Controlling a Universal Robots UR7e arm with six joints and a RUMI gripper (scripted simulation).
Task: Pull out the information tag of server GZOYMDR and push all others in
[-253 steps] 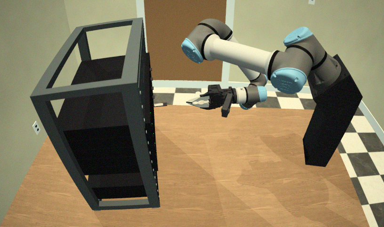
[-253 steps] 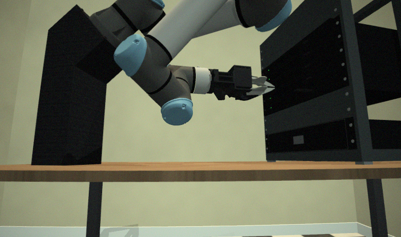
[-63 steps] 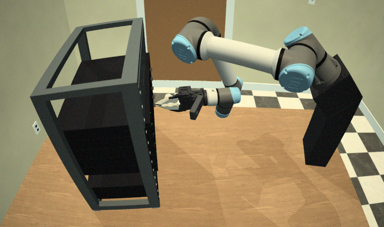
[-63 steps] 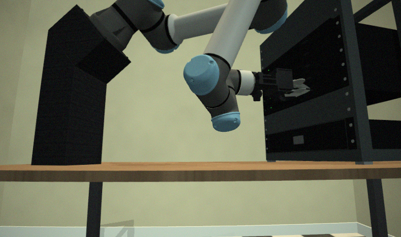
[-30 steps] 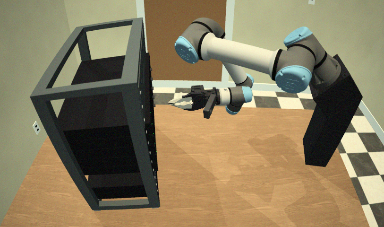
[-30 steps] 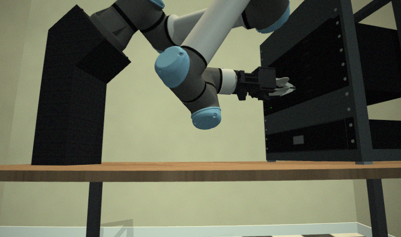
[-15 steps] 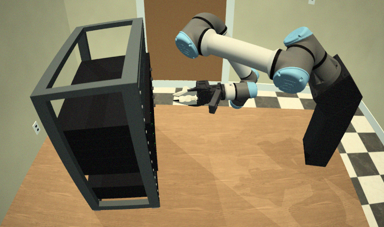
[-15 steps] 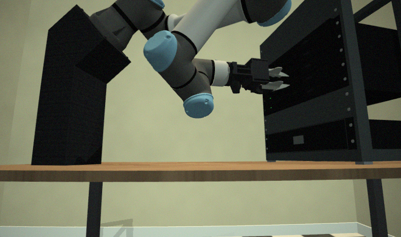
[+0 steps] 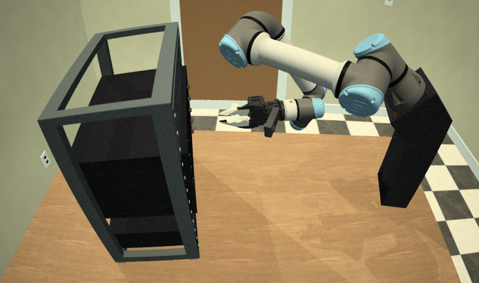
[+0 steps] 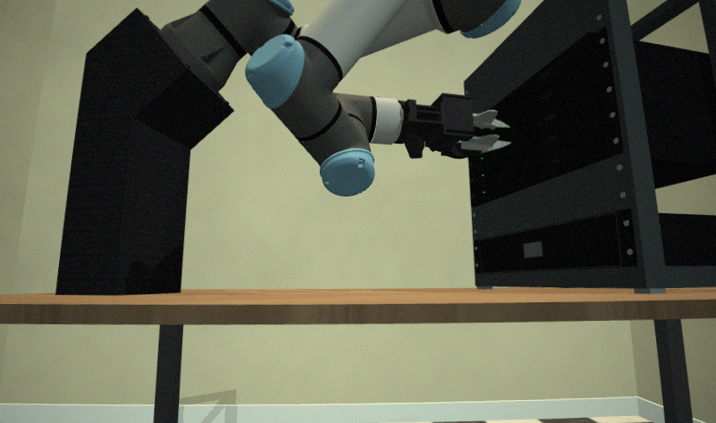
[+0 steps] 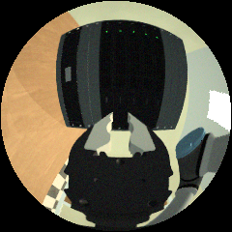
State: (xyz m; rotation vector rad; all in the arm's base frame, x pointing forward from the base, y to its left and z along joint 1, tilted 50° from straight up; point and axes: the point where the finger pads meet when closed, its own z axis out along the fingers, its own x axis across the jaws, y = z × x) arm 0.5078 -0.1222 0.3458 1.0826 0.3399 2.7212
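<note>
The dark grey rack (image 9: 108,110) (image 10: 631,157) (image 11: 89,87) stands upright on the left part of the wooden table (image 9: 287,196) (image 10: 298,305). Its black server fronts (image 10: 560,115) (image 11: 135,72) face the arm, and a few green lights show on them. I see no information tag sticking out, and no service tag can be read. My gripper (image 9: 222,117) (image 10: 508,134) (image 11: 120,113) hangs level in front of the upper servers, a short way off the rack's face. Its fingers stand a little apart with nothing between them.
The arm's black pedestal (image 9: 413,147) (image 10: 120,183) stands at the table's right side. A lower server with a small grey label (image 10: 533,249) sits near the rack's foot. A brown door (image 9: 213,69) is behind the table.
</note>
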